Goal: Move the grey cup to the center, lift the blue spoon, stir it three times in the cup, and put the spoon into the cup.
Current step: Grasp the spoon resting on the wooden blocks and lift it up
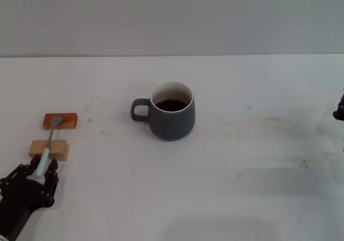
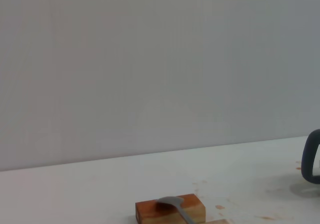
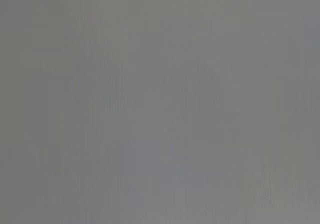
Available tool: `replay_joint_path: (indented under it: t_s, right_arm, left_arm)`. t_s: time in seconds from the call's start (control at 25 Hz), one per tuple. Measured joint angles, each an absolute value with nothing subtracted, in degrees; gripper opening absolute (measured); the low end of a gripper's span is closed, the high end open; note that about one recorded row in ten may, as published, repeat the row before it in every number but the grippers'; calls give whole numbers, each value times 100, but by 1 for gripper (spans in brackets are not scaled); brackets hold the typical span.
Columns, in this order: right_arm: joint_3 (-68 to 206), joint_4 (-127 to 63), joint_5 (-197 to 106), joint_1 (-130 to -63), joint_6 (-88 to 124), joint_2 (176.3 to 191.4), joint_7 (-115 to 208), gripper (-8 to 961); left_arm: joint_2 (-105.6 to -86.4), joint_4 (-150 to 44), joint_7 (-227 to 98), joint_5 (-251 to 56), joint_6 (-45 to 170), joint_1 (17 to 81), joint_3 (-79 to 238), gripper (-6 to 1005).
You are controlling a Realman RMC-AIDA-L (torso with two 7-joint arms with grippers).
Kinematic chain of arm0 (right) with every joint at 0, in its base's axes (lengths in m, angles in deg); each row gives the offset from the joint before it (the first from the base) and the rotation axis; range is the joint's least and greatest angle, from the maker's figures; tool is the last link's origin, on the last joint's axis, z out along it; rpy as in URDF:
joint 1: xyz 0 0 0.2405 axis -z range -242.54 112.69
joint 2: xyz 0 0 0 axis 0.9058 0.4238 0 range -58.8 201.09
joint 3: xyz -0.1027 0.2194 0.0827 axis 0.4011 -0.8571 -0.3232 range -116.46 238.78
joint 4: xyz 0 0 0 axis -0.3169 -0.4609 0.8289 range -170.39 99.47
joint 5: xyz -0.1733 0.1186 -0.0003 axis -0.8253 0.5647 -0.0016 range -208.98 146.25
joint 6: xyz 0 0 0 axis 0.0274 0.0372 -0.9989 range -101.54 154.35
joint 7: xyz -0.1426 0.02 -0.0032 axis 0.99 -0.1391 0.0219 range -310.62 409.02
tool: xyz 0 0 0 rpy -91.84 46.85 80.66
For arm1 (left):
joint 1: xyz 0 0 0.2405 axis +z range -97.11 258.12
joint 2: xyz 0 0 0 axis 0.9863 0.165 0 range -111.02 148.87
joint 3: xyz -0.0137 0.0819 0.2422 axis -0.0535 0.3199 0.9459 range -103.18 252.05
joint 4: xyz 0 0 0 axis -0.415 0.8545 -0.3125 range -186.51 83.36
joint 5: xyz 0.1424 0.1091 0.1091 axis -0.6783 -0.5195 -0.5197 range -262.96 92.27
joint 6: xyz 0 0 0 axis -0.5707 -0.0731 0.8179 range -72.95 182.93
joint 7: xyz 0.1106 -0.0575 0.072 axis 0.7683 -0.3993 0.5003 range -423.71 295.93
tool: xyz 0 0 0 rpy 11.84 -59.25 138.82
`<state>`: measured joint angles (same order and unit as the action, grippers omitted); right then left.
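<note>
The white table [image 1: 242, 198] carries faint brownish stains. The grey cup [image 1: 172, 120] stands near its middle, handle toward the robot's left, dark liquid inside. At the near left, the left gripper [image 1: 42, 169] has its black fingers spread either side of the pale handle end of the blue spoon [image 1: 49, 141]. The spoon's stem crosses a tan block [image 1: 58, 149], its bowl resting on an orange-brown block [image 1: 67, 121]. The right gripper [image 1: 339, 107] sits at the far right edge; whether it is spread or closed cannot be told
</note>
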<state>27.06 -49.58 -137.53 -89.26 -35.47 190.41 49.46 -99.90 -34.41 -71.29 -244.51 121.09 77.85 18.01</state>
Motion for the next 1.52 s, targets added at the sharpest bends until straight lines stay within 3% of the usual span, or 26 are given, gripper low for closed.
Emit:
replay_joint_path:
  t_s: [0.44,1.0,1.52]
  right_arm:
    - [2706,-4943,-13753,-8921,-3547,19041,4946,-1]
    - [2735,-4950,-13752,-8898,-3546,19041,4946,-1]
    - [2813,-4978,-13752,-8819,-3559,19046,4946,-1]
  left_arm:
    - [-9990,-3419,-7131,-24452,12084,7778,1776,334]
    - [-9994,-3395,-7068,-24450,12058,7820,1782,176]
    - [-9957,-3188,-7045,-24475,12632,7898,1912,167]
